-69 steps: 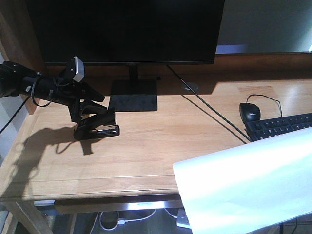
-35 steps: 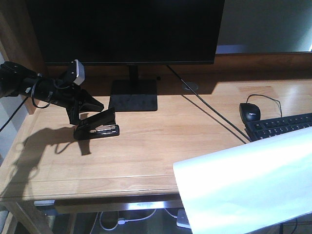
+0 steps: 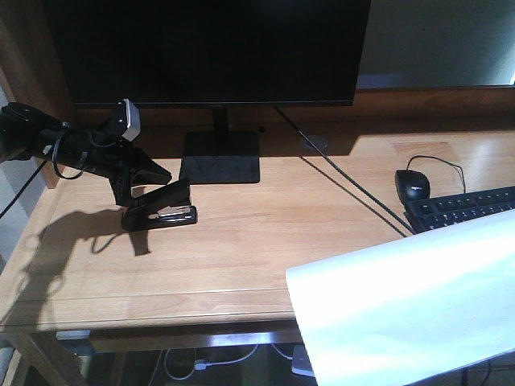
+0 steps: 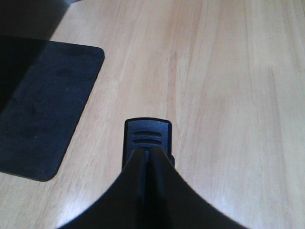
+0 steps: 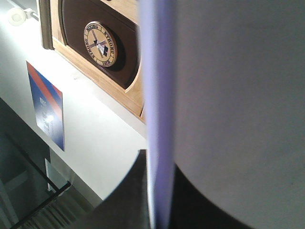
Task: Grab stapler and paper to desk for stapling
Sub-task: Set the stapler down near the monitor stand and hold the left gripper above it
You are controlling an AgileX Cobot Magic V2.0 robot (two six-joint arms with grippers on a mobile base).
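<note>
The black stapler [image 3: 161, 211] lies on the left of the light-wood desk [image 3: 265, 233], its top arm raised toward the right. My left gripper [image 3: 165, 172] hovers just left of and above it, a small gap apart. In the left wrist view the fingers meet at their tips [image 4: 147, 153], shut with nothing between them, and the stapler's grooved end [image 4: 147, 136] shows just beyond. The white paper [image 3: 410, 305] hangs over the desk's front right corner. In the right wrist view my right gripper [image 5: 157, 191] is shut on the paper's edge [image 5: 228, 95].
A black monitor [image 3: 209, 48] stands at the back on a flat base [image 3: 221, 167] close behind the stapler. A mouse [image 3: 412, 185], a keyboard [image 3: 463, 207] and a cable [image 3: 346, 189] lie on the right. The right wrist view faces a wall poster [image 5: 45, 109].
My left gripper has closed and come down a little, toward the stapler, which stayed where it lay. The paper has not moved.
</note>
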